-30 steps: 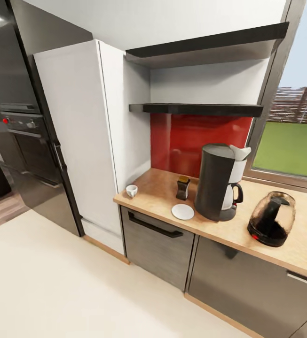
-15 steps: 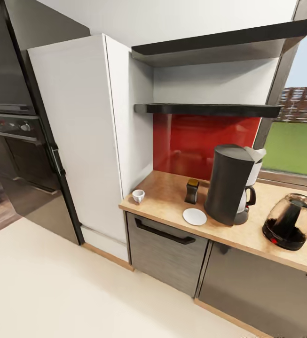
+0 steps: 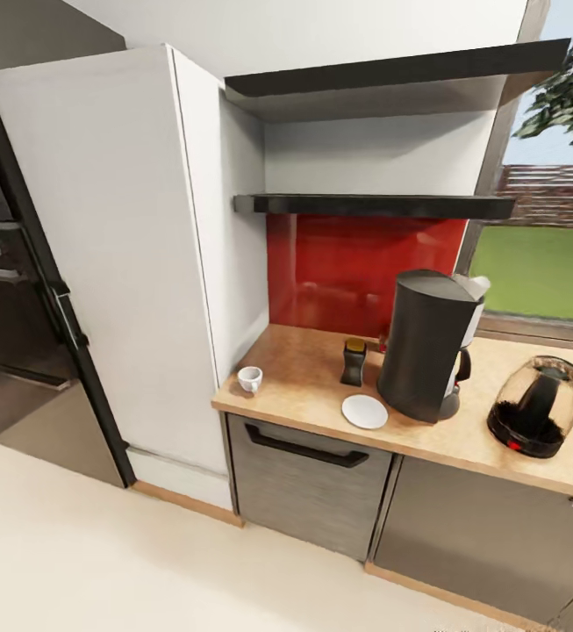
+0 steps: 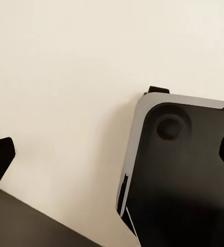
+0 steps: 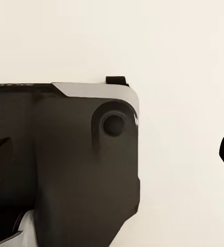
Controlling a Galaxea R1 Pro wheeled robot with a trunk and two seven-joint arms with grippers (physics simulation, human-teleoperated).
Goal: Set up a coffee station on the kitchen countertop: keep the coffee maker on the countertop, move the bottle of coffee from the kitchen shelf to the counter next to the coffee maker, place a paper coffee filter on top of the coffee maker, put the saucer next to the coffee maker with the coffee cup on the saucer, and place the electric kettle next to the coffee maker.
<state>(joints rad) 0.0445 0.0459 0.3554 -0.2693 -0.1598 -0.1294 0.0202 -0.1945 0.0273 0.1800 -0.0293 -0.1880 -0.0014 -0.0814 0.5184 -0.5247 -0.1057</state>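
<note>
Coffee maker stands on the wooden surface below the shelf, with the white filter sitting at its top. The coffee jar is just beside the maker on the side toward the tall white cabinet, the saucer lies in front of the jar near the maker's base, and the kettle sits on the maker's other side, near but apart. The cup stands alone near the surface's corner by the cabinet, well apart from the saucer. So the step left looks to be the cup onto the saucer. Both wrist views look down at pale floor and the robot's dark base; the left hand and right hand each show fingertips spread wide with nothing between them. The next move likely calls for rolling closer, raising an arm over the surface, closing on the small cup gently, and setting it upright on the saucer's middle without knocking the jar.
</note>
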